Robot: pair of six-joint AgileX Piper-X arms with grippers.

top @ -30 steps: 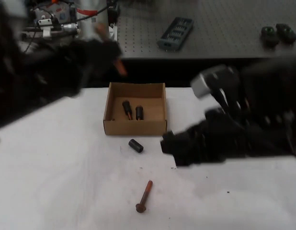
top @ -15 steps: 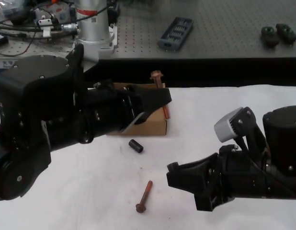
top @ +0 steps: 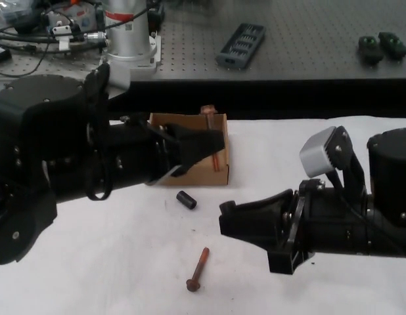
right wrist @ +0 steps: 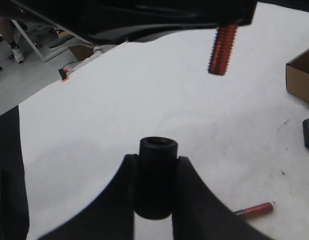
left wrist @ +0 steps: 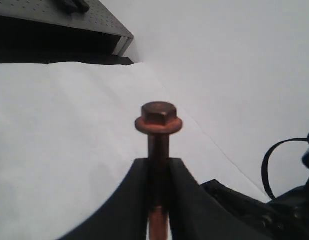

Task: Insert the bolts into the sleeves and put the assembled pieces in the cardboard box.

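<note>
White sheet (top: pixel 111 262) covering the bench, with a perforated metal table (top: pixel 301 33) behind it. The left arm (top: pixel 52 164) and right arm (top: pixel 360 223), both black, extend toward the middle of the sheet from opposite sides.

Cardboard box (top: pixel 196 176): open-topped, at the far centre of the sheet, partly covered by the left arm.

Left gripper (left wrist: pixel 158 167): fingers (left wrist: pixel 132 190) pinch the shank of the held bolt (left wrist: pixel 158 120), a copper-coloured hex flange bolt with its head clear of the fingertips. In the high view it stands upright, head up, against the right side of the box.

Right gripper (right wrist: pixel 157 162): jaws clamped on the held sleeve (right wrist: pixel 157 180), a black cylinder whose open bore shows. The held bolt's threaded end appears beyond it, well apart from the bore.

Loose bolt (top: pixel 197 269): lying on the sheet near the front, head nearest the camera.

Loose sleeve (top: pixel 186 199): on its side just in front of the box, between the box and the loose bolt.

Slotted black tray (top: pixel 240 44): on the metal table.
</note>
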